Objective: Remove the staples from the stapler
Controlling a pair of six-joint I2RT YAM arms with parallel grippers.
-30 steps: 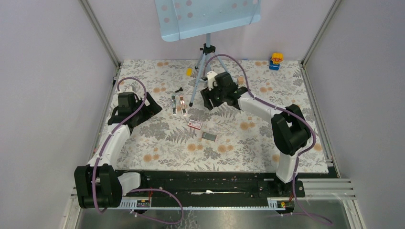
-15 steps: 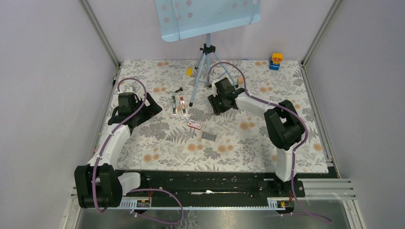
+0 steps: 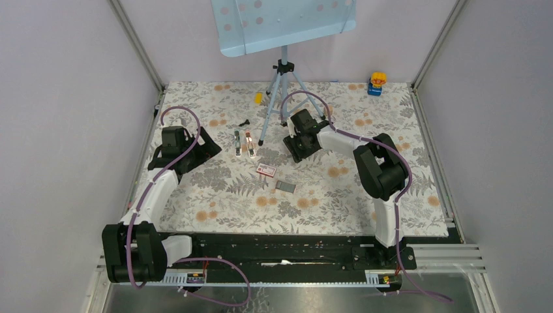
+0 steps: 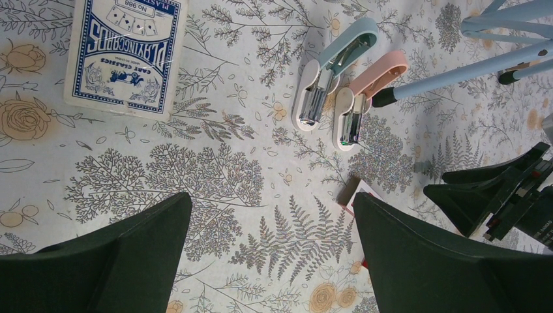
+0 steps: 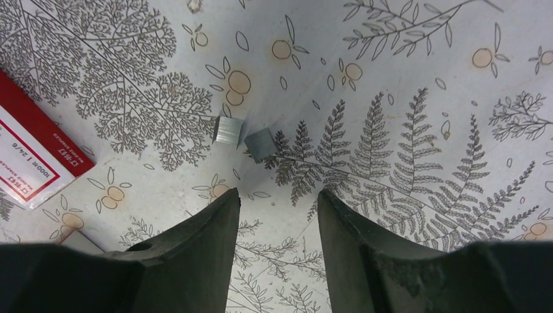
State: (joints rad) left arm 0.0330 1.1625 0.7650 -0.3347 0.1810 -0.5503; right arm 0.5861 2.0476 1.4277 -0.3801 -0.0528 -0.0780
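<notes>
Two small staplers lie open side by side on the floral mat, a blue one [image 4: 334, 70] [image 3: 237, 141] and a pink one [image 4: 366, 90] [image 3: 248, 143], metal magazines facing up. My left gripper [image 4: 272, 199] [image 3: 206, 146] is open and empty, hovering to their left. My right gripper [image 5: 279, 195] [image 3: 295, 149] is open and empty, low over the mat to the right of the staplers. Two short blocks of staples [image 5: 228, 130] [image 5: 261, 144] lie on the mat just beyond its fingertips. A red and white staple box [image 5: 29, 160] [image 3: 265, 170] lies nearby.
A blue tripod [image 3: 282, 72] holding a board stands behind the staplers; one leg [image 4: 469, 70] ends beside the pink stapler. A playing card box [image 4: 124, 49] lies at the left. A small grey flat piece [image 3: 285, 186] lies near the staple box. A yellow and blue toy [image 3: 376, 83] sits far right.
My right arm has folded down and drawn its gripper lower over the mat, slightly nearer. The left arm and the staplers have not moved.
</notes>
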